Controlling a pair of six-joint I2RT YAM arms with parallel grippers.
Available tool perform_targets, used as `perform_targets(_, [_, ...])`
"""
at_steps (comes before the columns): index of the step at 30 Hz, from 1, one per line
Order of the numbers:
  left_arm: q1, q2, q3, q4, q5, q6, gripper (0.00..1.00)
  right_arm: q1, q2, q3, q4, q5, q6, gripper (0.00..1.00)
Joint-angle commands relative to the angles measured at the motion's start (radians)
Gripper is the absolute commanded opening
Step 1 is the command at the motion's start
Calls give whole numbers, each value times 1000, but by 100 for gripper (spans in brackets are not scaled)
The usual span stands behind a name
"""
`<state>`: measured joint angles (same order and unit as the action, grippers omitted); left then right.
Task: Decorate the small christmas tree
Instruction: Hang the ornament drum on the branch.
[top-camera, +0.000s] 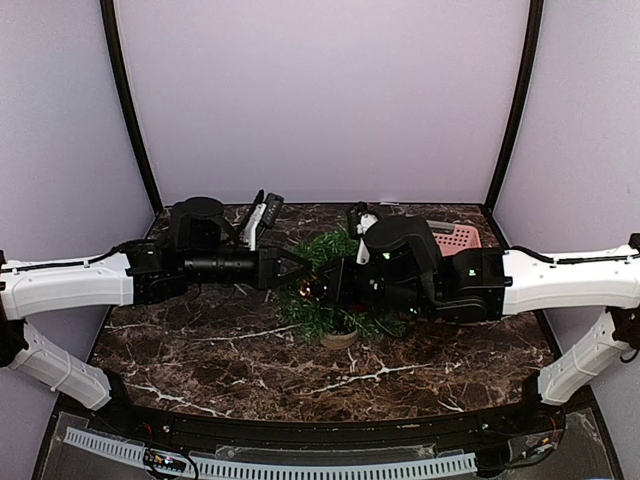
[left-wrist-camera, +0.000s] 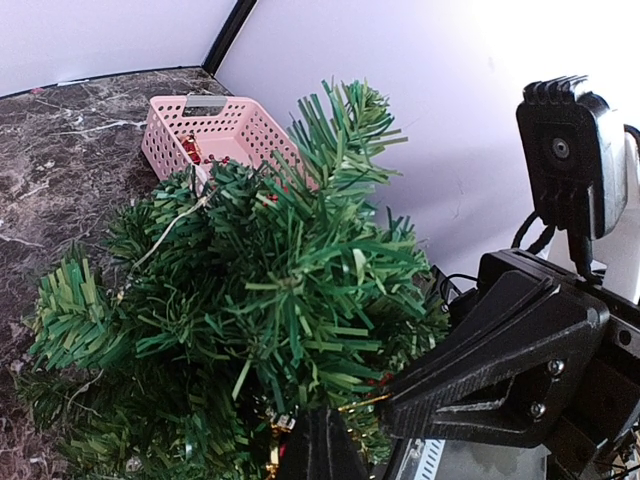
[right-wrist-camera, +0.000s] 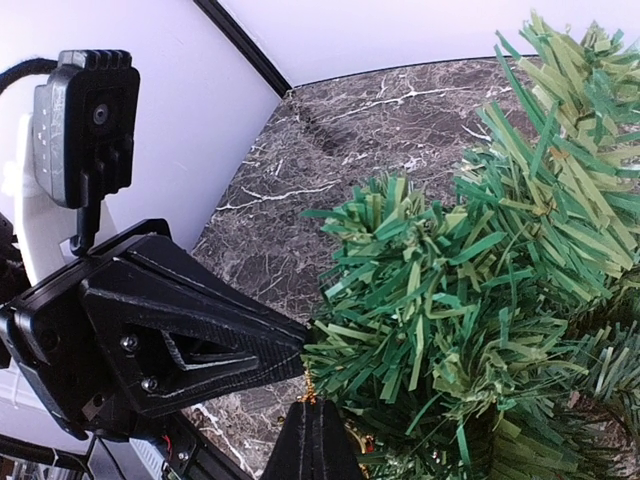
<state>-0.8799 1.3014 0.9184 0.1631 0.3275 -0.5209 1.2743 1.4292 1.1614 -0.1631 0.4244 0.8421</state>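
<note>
**Two robot arms meet at the small christmas tree** (top-camera: 325, 300), which stands near the centre of the dark marble table (top-camera: 200, 350). From 9 o'clock the left hand (top-camera: 298, 266) reaches into the branches with its fingers closed together, its tips among the green needles on the tree's left flank. From 3 o'clock the right hand (top-camera: 330, 283) pushes in, likewise closed, its tip just beside the left one. In both wrist views the two black tips nearly meet at the edge of the foliage. A speck of gold (left-wrist-camera: 362, 403) shows there, too small to name, and whether either hand pinches it cannot be told.

Seen from above, the right arm's bulk covers much of the tree's right side. The tan base (top-camera: 340, 339) peeks out at 6 o'clock under the branches. In the wrist views each hand's own fingers are cut off by the lower edge. A thin pale cord (left-wrist-camera: 172, 225) runs through the upper branches, its ends lost in the needles. A black-and-white object (top-camera: 258, 218) at 11 o'clock from the tree, is the left arm's own wrist camera on its mount.

At 2 o'clock from the tree, near the back right corner, sits a pink basket (left-wrist-camera: 215, 128) with perforated walls, partly hidden behind the right arm from above. Small red pieces (left-wrist-camera: 190, 150) lie inside, and needles block most of its contents.
</note>
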Motion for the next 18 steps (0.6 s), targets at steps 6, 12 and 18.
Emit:
perform_targets(6, [2,1,33,30,-25,-6,0,-4,8,29,23,35,-7,0])
perform_targets(12, [3,17,42,32,-26,4,0,-4,16,35,15,45,-4,0])
perform_targets(18, [4,32,43,29,-28,5,0,-3,27,39,2,51,6,0])
